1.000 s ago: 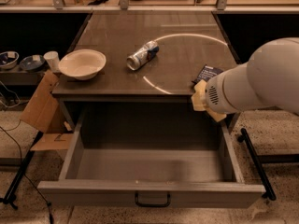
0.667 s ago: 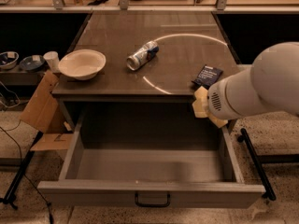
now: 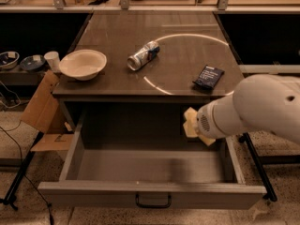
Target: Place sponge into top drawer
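End effector [image 3: 198,129], 1 sponge [image 3: 190,120] above 1 drawer [image 3: 140,167]

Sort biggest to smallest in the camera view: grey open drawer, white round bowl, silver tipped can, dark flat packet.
Grey open drawer
White round bowl
Silver tipped can and dark flat packet look alike.
The gripper, at the yellow sponge, hangs over the drawer.

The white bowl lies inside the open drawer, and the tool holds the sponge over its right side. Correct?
No: the camera view shows the round white bowl on the brown tabletop. The tool holds the pale yellow sponge over the open grey drawer's right side.
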`<state>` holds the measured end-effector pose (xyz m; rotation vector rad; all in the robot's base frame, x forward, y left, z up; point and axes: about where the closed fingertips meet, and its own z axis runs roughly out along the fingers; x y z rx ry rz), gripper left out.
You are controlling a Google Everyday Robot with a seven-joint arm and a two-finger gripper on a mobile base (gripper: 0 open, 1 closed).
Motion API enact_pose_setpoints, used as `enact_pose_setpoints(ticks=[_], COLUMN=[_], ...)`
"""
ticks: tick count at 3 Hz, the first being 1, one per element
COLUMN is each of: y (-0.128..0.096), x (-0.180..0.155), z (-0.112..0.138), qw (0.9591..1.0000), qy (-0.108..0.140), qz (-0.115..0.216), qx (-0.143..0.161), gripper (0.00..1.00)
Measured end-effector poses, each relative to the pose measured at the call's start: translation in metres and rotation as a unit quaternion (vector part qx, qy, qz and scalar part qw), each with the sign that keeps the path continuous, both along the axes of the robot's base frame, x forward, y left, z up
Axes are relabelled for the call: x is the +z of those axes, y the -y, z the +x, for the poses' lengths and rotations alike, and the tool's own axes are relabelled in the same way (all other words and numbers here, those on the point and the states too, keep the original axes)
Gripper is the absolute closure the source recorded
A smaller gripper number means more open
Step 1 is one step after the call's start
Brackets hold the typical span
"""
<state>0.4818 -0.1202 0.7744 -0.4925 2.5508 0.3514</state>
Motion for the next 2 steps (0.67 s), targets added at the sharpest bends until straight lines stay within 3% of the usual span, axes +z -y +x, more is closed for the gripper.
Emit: enact_pose_setpoints(ticks=[2], y=[-0.022], x=[-0.055], z=[0.005], qw=[0.9999], qy=[-0.001], qz=[0.010], qx=[0.003], gripper=[1.00])
